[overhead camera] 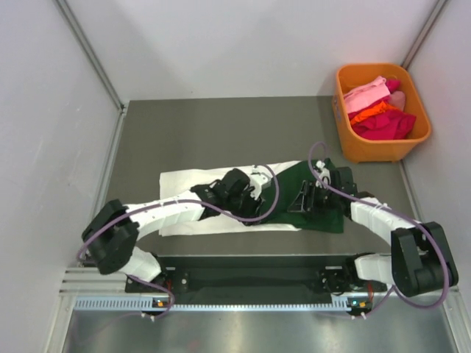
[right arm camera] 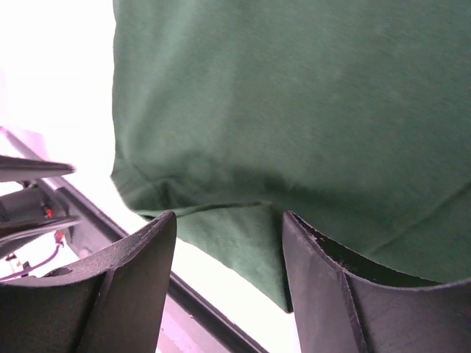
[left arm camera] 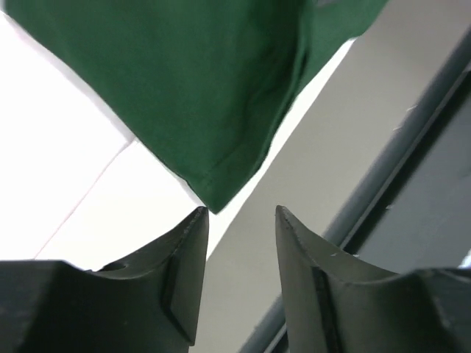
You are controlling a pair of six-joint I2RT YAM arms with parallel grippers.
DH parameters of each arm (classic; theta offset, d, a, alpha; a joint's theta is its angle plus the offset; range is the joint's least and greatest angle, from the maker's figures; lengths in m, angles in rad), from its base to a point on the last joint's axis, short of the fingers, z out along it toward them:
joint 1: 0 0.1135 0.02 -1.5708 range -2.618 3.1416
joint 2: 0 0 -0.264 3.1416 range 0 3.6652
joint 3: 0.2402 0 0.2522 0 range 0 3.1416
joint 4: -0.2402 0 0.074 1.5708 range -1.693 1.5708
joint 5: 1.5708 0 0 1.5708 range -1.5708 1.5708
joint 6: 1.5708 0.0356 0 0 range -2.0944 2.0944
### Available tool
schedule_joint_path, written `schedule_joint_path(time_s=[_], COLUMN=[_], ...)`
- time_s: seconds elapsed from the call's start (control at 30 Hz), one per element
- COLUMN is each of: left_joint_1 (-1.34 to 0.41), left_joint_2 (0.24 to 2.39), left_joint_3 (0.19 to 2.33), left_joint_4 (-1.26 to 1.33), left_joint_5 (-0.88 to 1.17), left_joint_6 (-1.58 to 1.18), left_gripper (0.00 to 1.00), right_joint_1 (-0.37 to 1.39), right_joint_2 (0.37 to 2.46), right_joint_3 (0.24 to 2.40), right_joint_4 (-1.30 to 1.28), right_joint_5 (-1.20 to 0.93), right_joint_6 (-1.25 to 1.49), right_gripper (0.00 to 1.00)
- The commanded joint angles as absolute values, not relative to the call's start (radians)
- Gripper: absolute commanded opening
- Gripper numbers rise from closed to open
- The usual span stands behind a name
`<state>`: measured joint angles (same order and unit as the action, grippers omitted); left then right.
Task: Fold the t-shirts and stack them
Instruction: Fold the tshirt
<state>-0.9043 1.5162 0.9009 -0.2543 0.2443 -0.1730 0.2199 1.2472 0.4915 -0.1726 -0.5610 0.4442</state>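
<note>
The cream-white t-shirt (overhead camera: 184, 184) lies folded in a long strip across the table's middle. The dark green t-shirt (overhead camera: 330, 219) rests over its right end. My left gripper (overhead camera: 257, 193) sits at the green shirt's left edge. In the left wrist view this gripper (left arm camera: 239, 213) is open and empty, and a corner of the green cloth (left arm camera: 191, 73) lies just past its tips, on the white cloth (left arm camera: 59, 162). My right gripper (overhead camera: 307, 197) hovers over the green shirt. Seen from the wrist, its jaws (right arm camera: 228, 218) stand apart with a green hem (right arm camera: 294, 110) lying between them.
An orange bin (overhead camera: 383, 151) with pink, red and orange clothes stands at the back right corner. White walls close in the grey table (overhead camera: 221, 132) on both sides. A dark rail (left arm camera: 412, 132) runs along the near table edge by the arm bases.
</note>
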Motion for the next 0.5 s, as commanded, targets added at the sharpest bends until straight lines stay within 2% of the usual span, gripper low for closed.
schedule_joint_path(time_s=[0.0,0.23,0.47], left_joint_1=[-0.884,-0.807,-0.694], left_joint_2=[1.382,1.269,1.186], left_joint_3=[0.871,0.914,0.907], left_joint_4=[-0.184,-0.319,-0.38], left_joint_5=[0.213,-0.027,-0.061], left_joint_6=[-0.225,-0.399,-0.462], left_gripper=[0.48,0.49,0.51], right_joint_1=[0.229,0.232,0.27], right_joint_2=[1.224,1.105,0.922], right_joint_3=[0.508,0.442,0.37], right_joint_4=[-0.107,-0.182,-0.245], right_joint_5=[-0.627,-0.681,-0.701], right_joint_6=[0.442,0.445,0.529], right_gripper=[0.59,0.56,0.54])
